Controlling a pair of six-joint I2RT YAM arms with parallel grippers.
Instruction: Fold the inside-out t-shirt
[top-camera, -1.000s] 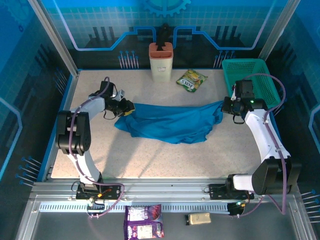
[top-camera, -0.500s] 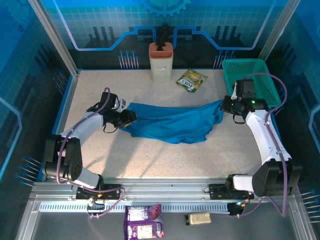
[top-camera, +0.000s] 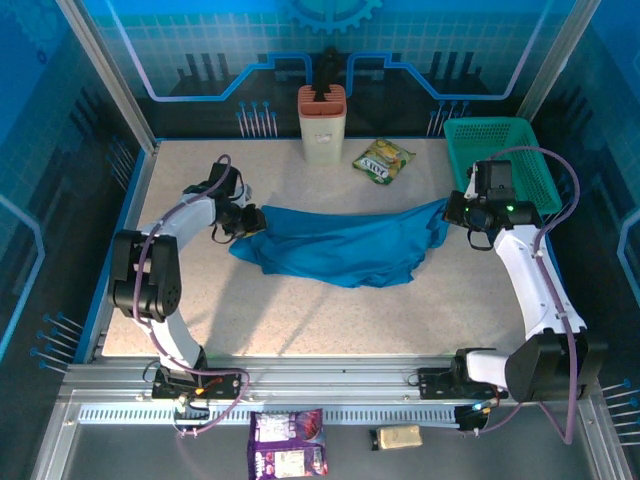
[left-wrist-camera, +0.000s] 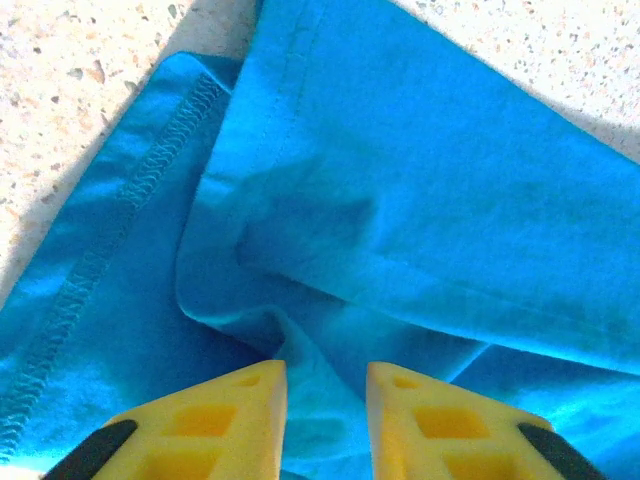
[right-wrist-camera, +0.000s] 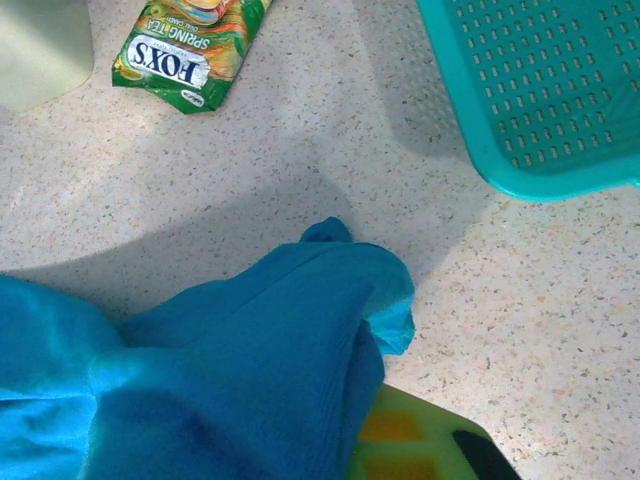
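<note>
The shirt (top-camera: 340, 245) lies in a loose, rumpled band across the middle of the table (top-camera: 300, 310), running between the two arms. It is not yet flat and no fold is made. The left gripper (top-camera: 248, 221) sits at its left end. In the left wrist view the yellow fingers (left-wrist-camera: 230, 410) stand narrowly apart with cloth showing below through the gap, so it reads as not yet pinching the shirt, beside a stitched hem (left-wrist-camera: 120, 215). The right gripper (top-camera: 453, 212) is clenched on the right end, just beside the basket (top-camera: 487, 124). In its wrist view the cloth bunches over the finger and drapes away to the left.

The step in hand looks like spreading the shirt before any fold. To do it well, both grips should hold an edge, not a wad. The left gripper has no pinch yet; if it closes on an inner layer rather than the hem, it may lift one layer and leave the others crumpled. A clean hold on the hem or a corner would serve better. The ends should then be drawn apart evenly and low, so the cloth slides flat instead of twisting. The right arm has little room before the basket, so most of the travel probably falls to the left. The snack packet (top-camera: 383, 160) lies near the shirt's far edge — a high sweep could catch it.
</note>
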